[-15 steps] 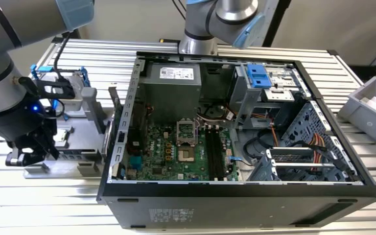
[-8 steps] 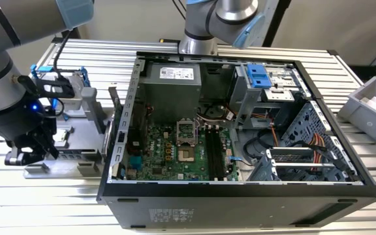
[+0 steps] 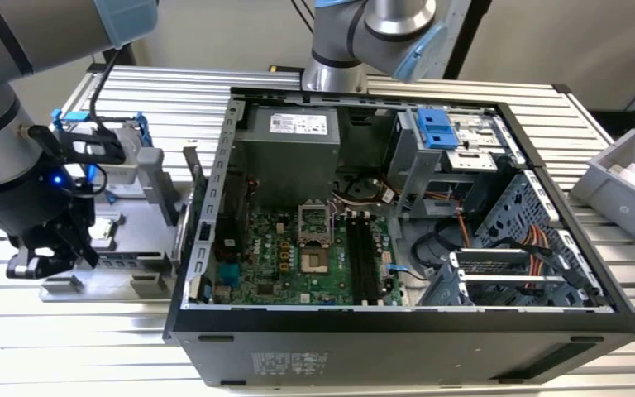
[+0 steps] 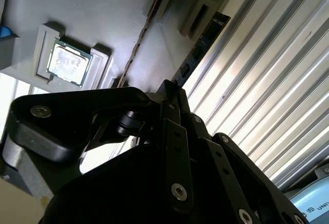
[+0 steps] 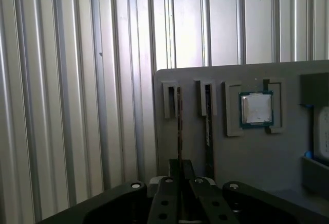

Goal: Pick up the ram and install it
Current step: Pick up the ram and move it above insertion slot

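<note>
Closest up, the gripper (image 5: 181,171) sits right over the ram (image 5: 179,126), which hangs on edge from it, out of its slot in the grey holder (image 5: 247,162). It looks like the pick-up step; the stick is already free of its slot and next goes to the case.

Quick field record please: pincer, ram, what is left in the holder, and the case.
pincer: black pincer at the grey parts holder, gripping the ram
ram: thin dark blue-black circuit-board stick, upright in the pincer, out of the holder slot farther from the processor
second stick: thin board in the neighbouring slot
processor: small square silver chip in its recess
case: open black computer case on the slatted metal table, green motherboard exposed
status: ram not yet installed
</note>
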You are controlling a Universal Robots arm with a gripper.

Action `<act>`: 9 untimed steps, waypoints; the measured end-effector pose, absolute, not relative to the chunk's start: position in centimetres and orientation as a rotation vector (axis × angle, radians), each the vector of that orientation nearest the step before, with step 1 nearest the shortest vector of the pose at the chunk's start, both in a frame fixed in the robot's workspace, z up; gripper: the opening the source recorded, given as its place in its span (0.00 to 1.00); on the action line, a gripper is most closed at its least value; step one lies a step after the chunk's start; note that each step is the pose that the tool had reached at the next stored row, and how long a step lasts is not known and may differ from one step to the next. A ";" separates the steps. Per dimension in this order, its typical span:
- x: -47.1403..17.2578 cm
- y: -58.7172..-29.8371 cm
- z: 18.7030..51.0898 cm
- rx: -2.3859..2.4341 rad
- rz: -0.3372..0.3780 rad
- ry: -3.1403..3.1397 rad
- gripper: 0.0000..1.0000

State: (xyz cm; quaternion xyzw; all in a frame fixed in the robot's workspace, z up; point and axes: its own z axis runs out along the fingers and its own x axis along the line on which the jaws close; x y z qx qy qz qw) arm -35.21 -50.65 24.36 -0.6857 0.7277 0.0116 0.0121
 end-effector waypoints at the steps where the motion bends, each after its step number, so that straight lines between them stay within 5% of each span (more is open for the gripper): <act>1: -35.2 -50.7 24.4 -2.138 0.036 2.269 0.00; 9: -35.2 -50.7 24.7 -2.138 0.036 2.269 0.00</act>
